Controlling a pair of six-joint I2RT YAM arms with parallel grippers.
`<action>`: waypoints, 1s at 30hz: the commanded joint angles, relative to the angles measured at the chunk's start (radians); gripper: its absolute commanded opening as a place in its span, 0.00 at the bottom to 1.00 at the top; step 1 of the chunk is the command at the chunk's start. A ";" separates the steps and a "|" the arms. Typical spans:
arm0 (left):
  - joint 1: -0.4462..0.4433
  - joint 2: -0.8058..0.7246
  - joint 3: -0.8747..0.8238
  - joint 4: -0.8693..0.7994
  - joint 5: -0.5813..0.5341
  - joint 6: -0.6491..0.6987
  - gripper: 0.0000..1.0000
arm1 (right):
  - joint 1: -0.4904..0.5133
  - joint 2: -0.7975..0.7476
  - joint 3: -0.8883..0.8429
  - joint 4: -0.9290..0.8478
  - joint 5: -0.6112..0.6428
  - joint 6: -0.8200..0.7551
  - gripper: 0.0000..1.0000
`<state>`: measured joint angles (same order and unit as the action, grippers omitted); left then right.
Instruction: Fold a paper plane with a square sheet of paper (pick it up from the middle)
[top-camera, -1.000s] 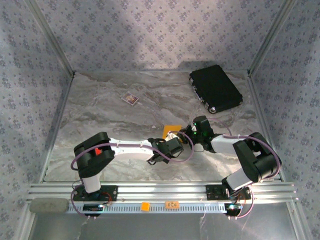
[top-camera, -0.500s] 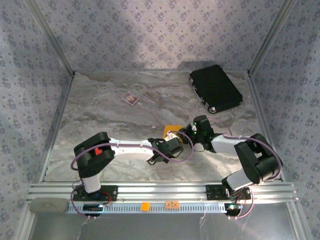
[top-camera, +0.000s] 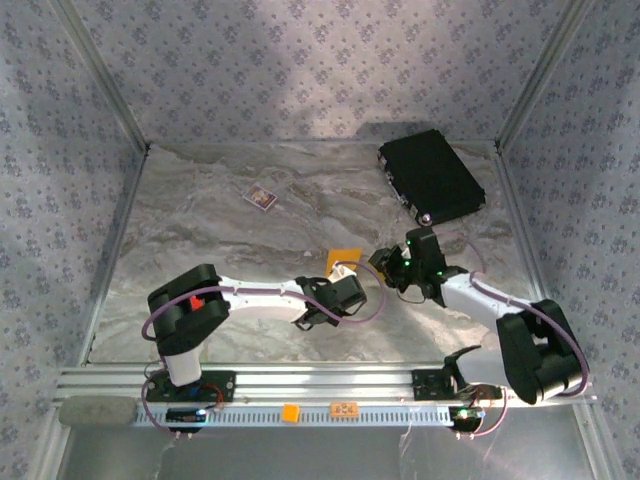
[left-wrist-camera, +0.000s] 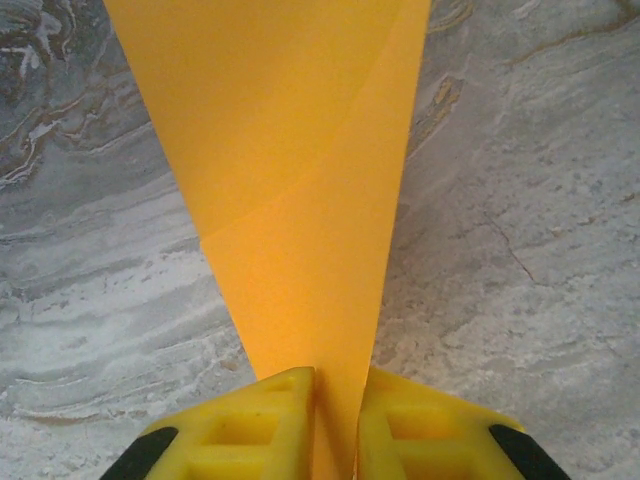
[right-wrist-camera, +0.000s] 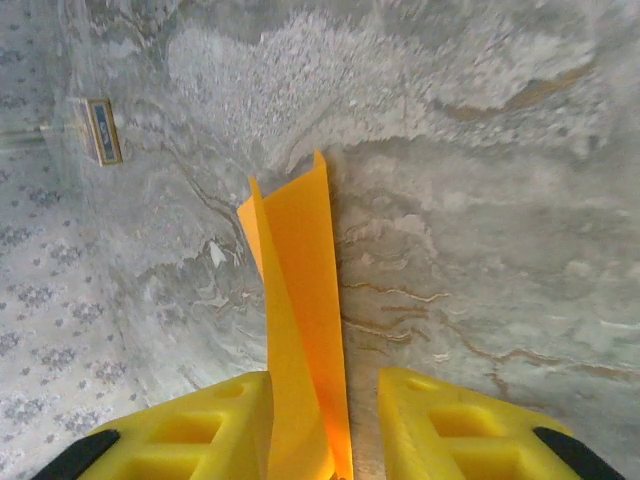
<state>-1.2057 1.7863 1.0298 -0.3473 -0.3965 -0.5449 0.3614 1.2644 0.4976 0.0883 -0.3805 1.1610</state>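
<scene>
- Orange-yellow folded paper sits over the near middle of the marbled table, between the two grippers and well apart from the black case at the far right.
- The left gripper is part open around the paper's narrow end. Both yellow pads stand slightly apart, with the sheet showing in the gap.
- From those fingertips the paper runs straight ahead, and it widens as it goes. That line is its long axis.
- The right gripper has its jaws standing apart. The paper stands on edge between them, close by one finger, with bare table showing on the other side.
- Seen from above, the left gripper lies just near of the paper and the right gripper just to its right.
- By my judgement neither arm has a real hold yet, so the coming move depends on the left gripper closing.
</scene>
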 joint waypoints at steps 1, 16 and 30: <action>0.004 0.004 -0.011 0.011 0.019 -0.024 0.17 | -0.020 -0.040 -0.013 -0.089 0.026 -0.047 0.36; 0.034 0.007 -0.044 0.052 0.101 -0.069 0.17 | -0.036 -0.054 -0.042 -0.104 0.006 -0.065 0.37; 0.072 0.001 -0.121 0.161 0.214 -0.113 0.03 | -0.031 -0.042 -0.064 -0.087 -0.009 -0.088 0.36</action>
<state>-1.1481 1.7611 0.9535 -0.2222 -0.2493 -0.6346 0.3294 1.2221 0.4427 0.0067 -0.3813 1.1015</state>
